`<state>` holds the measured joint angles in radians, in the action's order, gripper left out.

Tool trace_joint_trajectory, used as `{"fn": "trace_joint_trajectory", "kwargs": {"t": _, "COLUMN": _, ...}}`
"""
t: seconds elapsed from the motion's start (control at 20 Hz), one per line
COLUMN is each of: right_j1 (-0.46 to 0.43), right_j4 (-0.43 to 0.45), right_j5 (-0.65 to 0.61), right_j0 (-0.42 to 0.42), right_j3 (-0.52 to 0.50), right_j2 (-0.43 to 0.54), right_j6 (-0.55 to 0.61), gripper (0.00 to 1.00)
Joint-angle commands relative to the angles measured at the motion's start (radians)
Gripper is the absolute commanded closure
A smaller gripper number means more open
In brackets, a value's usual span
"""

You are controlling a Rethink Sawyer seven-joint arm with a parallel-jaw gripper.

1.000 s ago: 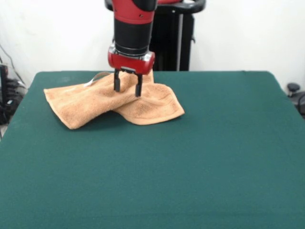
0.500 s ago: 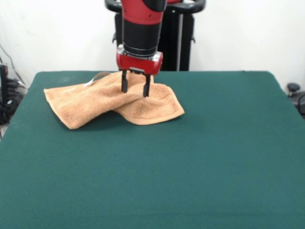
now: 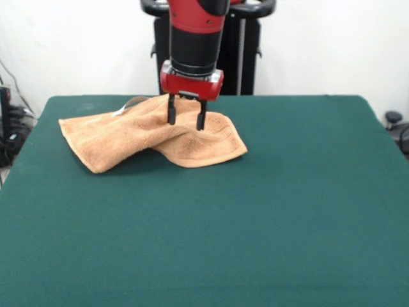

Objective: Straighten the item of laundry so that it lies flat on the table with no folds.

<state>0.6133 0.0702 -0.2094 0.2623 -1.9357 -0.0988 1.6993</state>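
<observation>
we see the rumpled orange-tan terry towel (image 3: pixel 150 135) at 11 o'clock on the dark green felt table (image 3: pixel 268 211), red-and-black gripper (image 3: pixel 185 123) over it, fingers spread apart, nothing pinched

A plain white wall (image 3: pixel 77 45) fills much of the backdrop, behind the robot's black stand — smooth and evenly lit, with no hard shadows on it. At the left edge, dark cables and black equipment (image 3: pixel 9 128) sit in a loose tangle low against the wall; a thin dark cord (image 3: pixel 13 80) runs up the white surface from them. At the right edge, a small black round-topped object (image 3: pixel 393 118) stands beside another dark shape that the frame cuts off — what either one is cannot be told. A sliver of pale floor (image 3: pixel 2 176) shows at the lower left. The light is soft and diffuse throughout.
</observation>
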Motion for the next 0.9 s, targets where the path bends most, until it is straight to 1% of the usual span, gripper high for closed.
{"fn": "trace_joint_trajectory", "kwargs": {"t": 0.05, "right_j1": -0.093, "right_j4": -0.028, "right_j5": -0.057, "right_j0": -0.031, "right_j3": 0.047, "right_j2": 0.132, "right_j6": 0.122, "gripper": 0.0}}
{"fn": "trace_joint_trajectory", "kwargs": {"t": 0.2, "right_j1": -0.116, "right_j4": -0.025, "right_j5": -0.022, "right_j0": -0.046, "right_j3": 0.061, "right_j2": 0.118, "right_j6": 0.134, "gripper": 0.0}}
{"fn": "trace_joint_trajectory", "kwargs": {"t": 0.4, "right_j1": -0.144, "right_j4": -0.025, "right_j5": 0.028, "right_j0": -0.048, "right_j3": 0.061, "right_j2": 0.124, "right_j6": 0.15, "gripper": 0.0}}
{"fn": "trace_joint_trajectory", "kwargs": {"t": 0.9, "right_j1": -0.181, "right_j4": -0.025, "right_j5": 0.032, "right_j0": -0.05, "right_j3": 0.091, "right_j2": 0.123, "right_j6": 0.147, "gripper": 0.0}}
